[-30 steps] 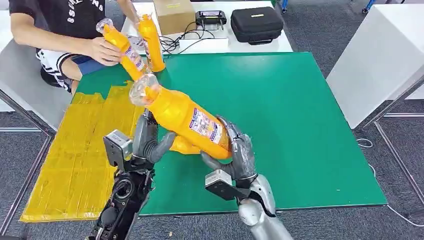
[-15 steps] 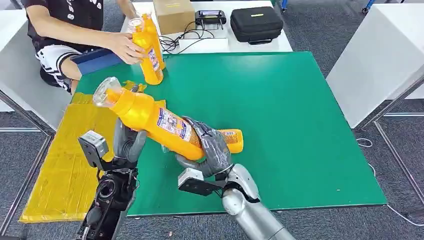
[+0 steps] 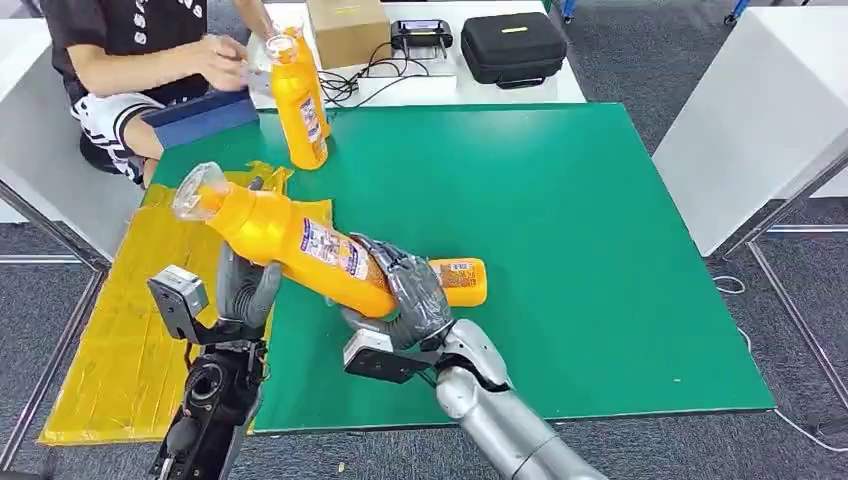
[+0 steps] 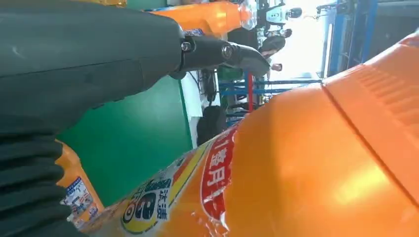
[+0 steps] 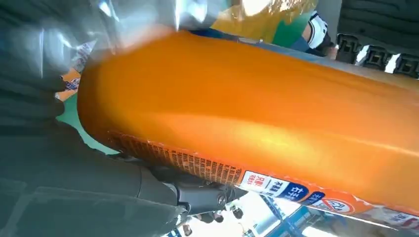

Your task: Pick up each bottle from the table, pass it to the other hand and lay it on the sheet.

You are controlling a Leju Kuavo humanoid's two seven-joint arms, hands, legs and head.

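My right hand (image 3: 410, 295) grips an orange bottle (image 3: 290, 240) by its lower body and holds it slanted above the table, its clear cap toward the yellow sheet (image 3: 140, 340). The bottle's side looms large in the right wrist view (image 5: 257, 118). My left hand (image 3: 245, 285) stands open just behind and under the bottle's upper half, fingers apart; in the left wrist view the bottle (image 4: 306, 168) lies beside its thumb. A second orange bottle (image 3: 458, 281) lies flat on the green mat (image 3: 560, 230) behind my right hand. Two more bottles (image 3: 300, 105) stand close together at the mat's far left corner.
A person sits at the far left, one hand (image 3: 222, 55) near the standing bottles, a blue box (image 3: 200, 115) in front of them. A cardboard box (image 3: 345, 30), a black case (image 3: 515, 45) and cables lie on the white table beyond. A white table (image 3: 760, 120) stands at the right.
My right hand has carried the bottle down and to the left, toward the yellow sheet, and my left hand moved left with it. The person stood one bottle upright beside the other and drew the hand back.
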